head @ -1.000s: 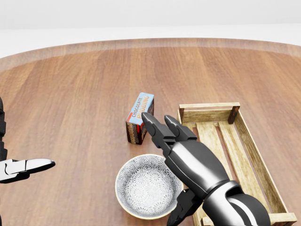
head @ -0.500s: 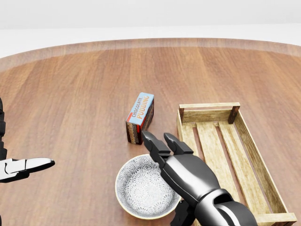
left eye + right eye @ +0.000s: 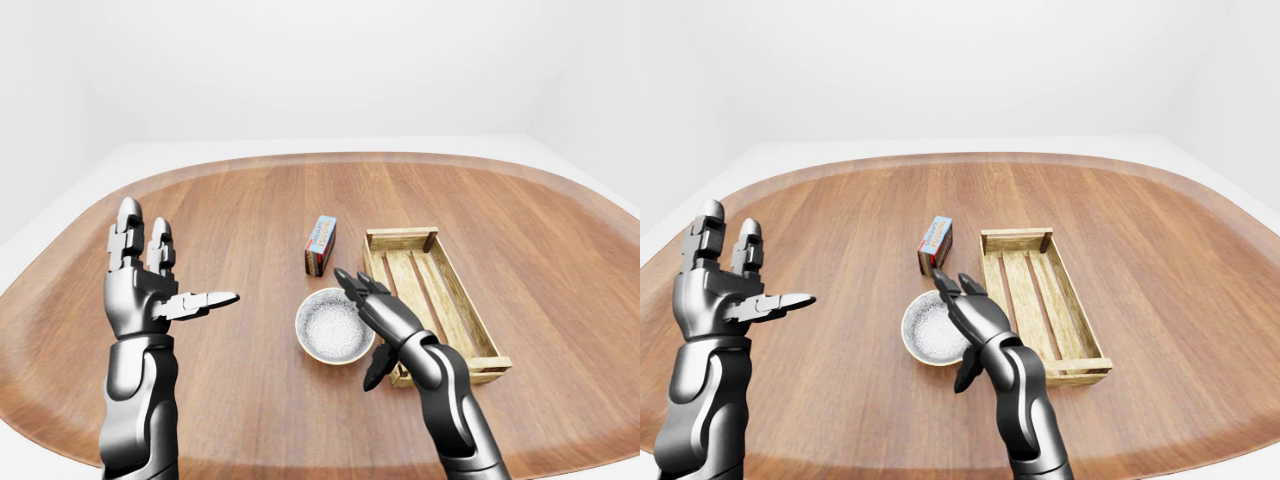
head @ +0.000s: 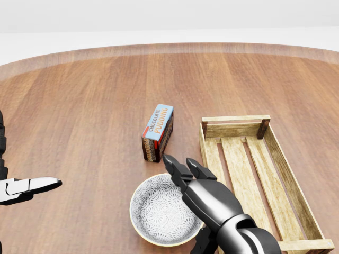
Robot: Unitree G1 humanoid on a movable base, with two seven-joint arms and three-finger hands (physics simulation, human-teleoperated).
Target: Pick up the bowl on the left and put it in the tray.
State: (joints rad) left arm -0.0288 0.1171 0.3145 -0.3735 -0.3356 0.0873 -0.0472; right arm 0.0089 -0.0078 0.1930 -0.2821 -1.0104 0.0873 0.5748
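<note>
Bowl [image 4: 156,217]: lower centre, just left of wooden tray [image 4: 235,119].
Right hand [image 4: 209,198]: spread open over rim, apparently poised to grasp.

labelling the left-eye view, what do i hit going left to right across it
left hand → bowl → tray. The pudding box and the right hand overlap the bowl's span, so they are left out.
</note>
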